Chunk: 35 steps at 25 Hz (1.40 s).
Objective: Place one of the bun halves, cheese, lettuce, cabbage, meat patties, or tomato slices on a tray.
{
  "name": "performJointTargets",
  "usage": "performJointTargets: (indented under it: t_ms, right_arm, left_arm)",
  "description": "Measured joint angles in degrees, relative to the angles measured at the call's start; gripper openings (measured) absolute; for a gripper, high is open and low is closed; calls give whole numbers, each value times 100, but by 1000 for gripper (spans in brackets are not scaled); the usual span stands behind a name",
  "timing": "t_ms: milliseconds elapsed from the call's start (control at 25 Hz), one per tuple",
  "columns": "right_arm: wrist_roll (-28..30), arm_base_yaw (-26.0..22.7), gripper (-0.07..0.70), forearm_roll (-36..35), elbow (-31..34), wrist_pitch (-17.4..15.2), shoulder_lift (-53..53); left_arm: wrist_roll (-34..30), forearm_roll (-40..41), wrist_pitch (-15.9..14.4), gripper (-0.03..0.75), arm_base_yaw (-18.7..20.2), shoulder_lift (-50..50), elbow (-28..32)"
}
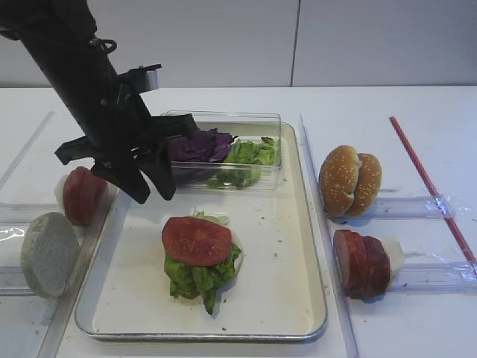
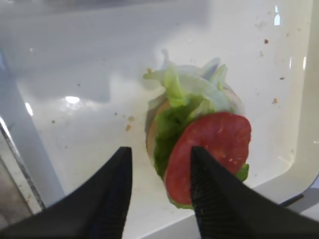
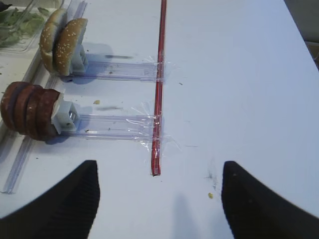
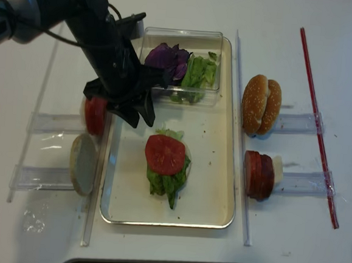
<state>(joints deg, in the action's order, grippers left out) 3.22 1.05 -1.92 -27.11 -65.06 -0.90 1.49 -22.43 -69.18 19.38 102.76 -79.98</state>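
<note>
surface: white tabletop | centre: large rectangular silver-rimmed metal tray | right of tray: clear plastic rails holding sesame bun halves and dark brown-red meat patties, thin red rod | left of tray: pale bun half, red tomato slices

Tray: shiny metal rim, matt cream floor with crumbs. Tomato slice at its centre: smooth, slightly glossy. Lettuce under it: ruffled, waxy. Clear glossy plastic box at 12 o'clock holds wrinkled matt purple cabbage. Bun halves at 3 o'clock: seeded, semi-gloss crust. Meat patties: dull, rough. Left gripper fingers: matt black plastic. Table: smooth white.
</note>
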Motion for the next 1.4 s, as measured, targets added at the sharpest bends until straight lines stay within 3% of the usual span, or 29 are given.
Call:
performJointTargets:
  t_ms: [400, 680, 920, 1160, 1400]
  right_arm:
    - [0, 0, 524, 0, 0, 0, 0]
    - [0, 0, 524, 0, 0, 0, 0]
    - [0, 0, 524, 0, 0, 0, 0]
    - [0, 0, 524, 0, 0, 0, 0]
    - [0, 0, 524, 0, 0, 0, 0]
  left_arm:
    - [517, 1513, -50, 274, 147, -208, -258]
    - [562, 2113, -108, 274, 84, -807, -258]
    - [554, 2304, -119, 274, -462, -1219, -198]
    - [456, 2563, -132, 274, -1167, -1895, 414]
    - [426, 2613, -167, 274, -1408, -2704, 836]
